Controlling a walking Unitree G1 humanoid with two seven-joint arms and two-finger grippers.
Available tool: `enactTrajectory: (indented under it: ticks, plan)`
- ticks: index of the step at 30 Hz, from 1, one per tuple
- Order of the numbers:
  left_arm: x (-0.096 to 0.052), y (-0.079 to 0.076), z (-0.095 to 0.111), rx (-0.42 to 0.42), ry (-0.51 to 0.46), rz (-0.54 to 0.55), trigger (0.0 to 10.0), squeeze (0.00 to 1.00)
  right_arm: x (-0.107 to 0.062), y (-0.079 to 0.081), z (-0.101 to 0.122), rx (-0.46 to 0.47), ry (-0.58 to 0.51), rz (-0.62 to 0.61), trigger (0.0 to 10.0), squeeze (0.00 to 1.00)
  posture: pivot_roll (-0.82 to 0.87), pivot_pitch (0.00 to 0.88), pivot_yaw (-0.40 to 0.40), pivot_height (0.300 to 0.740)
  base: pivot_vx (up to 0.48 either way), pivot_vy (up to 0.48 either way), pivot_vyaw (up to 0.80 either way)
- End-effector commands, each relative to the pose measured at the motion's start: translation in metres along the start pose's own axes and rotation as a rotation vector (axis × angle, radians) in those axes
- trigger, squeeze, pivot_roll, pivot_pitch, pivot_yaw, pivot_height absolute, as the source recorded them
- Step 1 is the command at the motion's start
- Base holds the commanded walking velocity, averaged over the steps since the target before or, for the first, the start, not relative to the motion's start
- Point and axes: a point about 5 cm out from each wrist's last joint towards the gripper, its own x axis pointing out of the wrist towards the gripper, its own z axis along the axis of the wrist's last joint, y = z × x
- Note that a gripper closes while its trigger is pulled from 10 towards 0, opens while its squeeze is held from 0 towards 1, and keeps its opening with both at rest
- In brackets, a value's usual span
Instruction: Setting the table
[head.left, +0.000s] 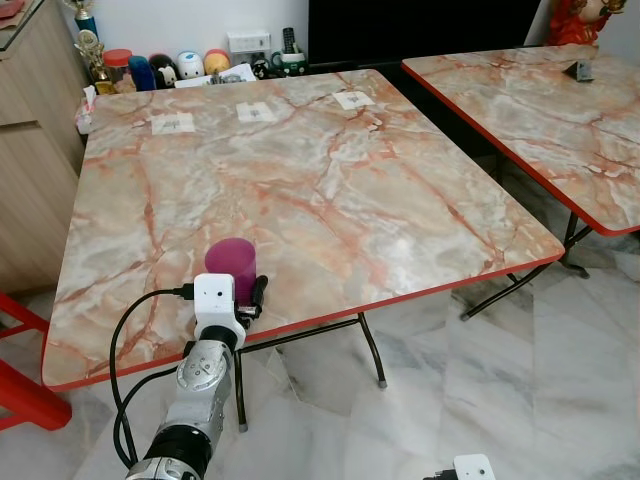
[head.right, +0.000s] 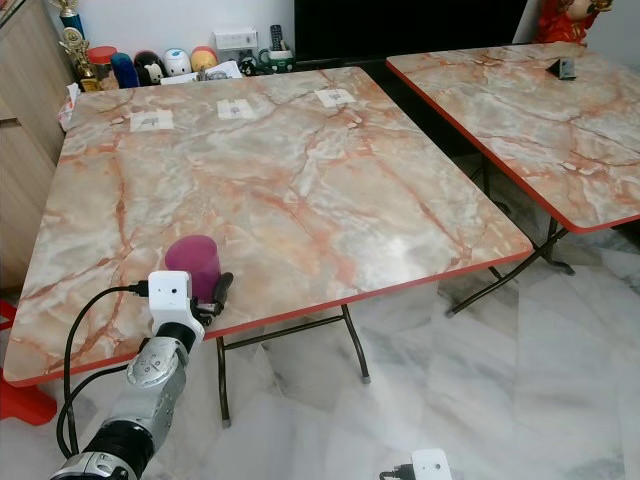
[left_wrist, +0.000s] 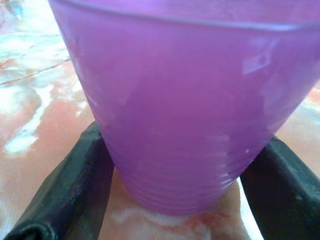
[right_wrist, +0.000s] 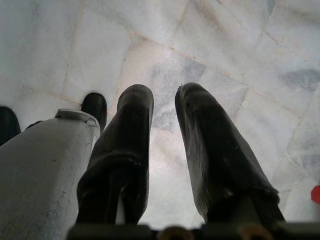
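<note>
Purple cup stands upright on the marble desk, near its front edge on the robot's left; its inside cannot be seen. Left gripper reaches forward over the desk edge, silver arm stretched out low, its two black fingers clamped on the cup's lower sides. Right gripper hangs idle over the marble floor, pointing down, fingers slightly apart and holding nothing. Jars and figurines line the desk's far side.

Two marble-patterned, red-edged folding desks are set on a grey-white marble tile floor; a wooden cabinet is positioned alongside.
</note>
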Motion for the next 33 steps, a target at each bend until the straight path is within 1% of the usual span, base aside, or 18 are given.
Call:
enactTrajectory:
  ticks: [1,5,7,9,10,13,14,16,17,19,23,24,25,26,27,28,29,33]
  plan:
    - [0.001,-0.003,0.000,-0.009,-0.006,-0.002,0.0,0.00,-0.001,-0.003,-0.007,-0.009,0.021,-0.006,10.0,0.00,0.02,0.096,-0.034,0.740,0.000,0.000,0.00]
    - [0.000,0.000,0.006,0.008,-0.044,-0.007,0.0,0.00,-0.002,-0.002,-0.009,-0.008,0.023,-0.006,10.0,0.00,0.02,0.089,-0.029,0.740,0.000,0.000,0.00]
    - [-0.003,0.008,0.010,0.037,-0.071,0.001,0.0,0.00,-0.002,-0.002,-0.009,-0.006,0.024,-0.006,10.0,0.00,0.02,0.084,-0.023,0.740,0.000,0.000,0.00]
    - [-0.007,0.019,0.012,0.057,-0.086,0.020,0.0,0.00,-0.002,-0.001,-0.010,-0.003,0.025,-0.008,10.0,0.00,0.02,0.080,-0.017,0.740,0.000,0.000,0.00]
    - [-0.012,0.030,0.013,0.085,-0.094,0.039,0.0,0.00,-0.002,-0.001,-0.011,-0.001,0.026,-0.008,10.0,0.00,0.02,0.078,-0.015,0.740,0.000,0.000,0.00]
    - [-0.020,0.046,0.013,0.124,-0.100,0.067,0.0,0.00,-0.003,0.000,-0.011,0.001,0.027,-0.008,10.0,0.00,0.02,0.076,-0.013,0.740,0.000,0.000,0.00]
    - [-0.020,0.046,0.013,0.124,-0.100,0.067,0.0,0.00,-0.003,0.000,-0.011,0.001,0.027,-0.008,10.0,0.00,0.02,0.076,-0.013,0.740,0.000,0.000,0.00]
    - [-0.027,0.058,0.014,0.147,-0.101,0.088,0.0,0.00,-0.003,0.000,-0.012,0.001,0.028,-0.007,10.0,0.00,0.03,0.070,-0.012,0.740,0.000,0.000,0.00]
    - [-0.033,0.066,0.015,0.168,-0.104,0.097,0.0,0.00,-0.003,0.000,-0.012,0.000,0.029,-0.007,10.0,0.00,0.04,0.064,-0.010,0.740,0.000,0.000,0.00]
    - [-0.040,0.071,0.018,0.184,-0.118,0.083,0.0,0.00,-0.003,0.000,-0.012,-0.002,0.030,-0.007,10.0,0.00,0.04,0.060,-0.010,0.740,0.000,0.000,0.00]
    - [-0.052,0.072,0.022,0.216,-0.128,0.030,0.0,0.00,-0.003,-0.001,-0.013,-0.003,0.030,-0.008,10.0,0.00,0.04,0.053,-0.006,0.740,0.000,0.000,0.00]
    - [-0.056,0.072,0.022,0.225,-0.131,0.011,1.4,0.00,-0.003,-0.001,-0.013,-0.001,0.028,-0.009,10.0,0.00,0.04,0.050,-0.005,0.740,0.000,0.000,0.00]
    - [-0.059,0.071,0.023,0.230,-0.133,-0.002,1.4,0.00,-0.003,-0.001,-0.013,0.000,0.027,-0.009,10.0,0.00,0.04,0.049,-0.005,0.740,0.000,0.000,0.00]
    - [-0.066,0.072,0.023,0.238,-0.129,-0.019,9.4,0.00,-0.003,-0.001,-0.013,0.000,0.027,-0.011,10.0,0.00,0.04,0.050,-0.005,0.740,0.000,0.000,0.00]
    - [-0.068,0.073,0.022,0.240,-0.125,-0.023,9.4,0.00,-0.003,-0.001,-0.013,-0.001,0.027,-0.011,10.0,0.00,0.04,0.050,-0.005,0.740,0.000,0.000,0.00]
    - [-0.070,0.073,0.022,0.245,-0.120,-0.023,10.0,0.00,-0.003,-0.001,-0.013,-0.001,0.027,-0.011,10.0,0.00,0.04,0.050,-0.005,0.740,0.000,0.000,0.00]
    - [-0.073,0.073,0.019,0.239,-0.106,-0.029,10.0,0.00,-0.003,-0.001,-0.013,0.000,0.027,-0.012,10.0,0.00,0.04,0.050,-0.005,0.740,0.000,0.000,0.00]
    - [-0.076,0.068,0.016,0.226,-0.085,-0.035,10.0,0.00,-0.003,-0.002,-0.012,0.003,0.018,-0.013,10.0,0.00,0.04,0.075,-0.011,0.740,0.000,0.000,0.00]
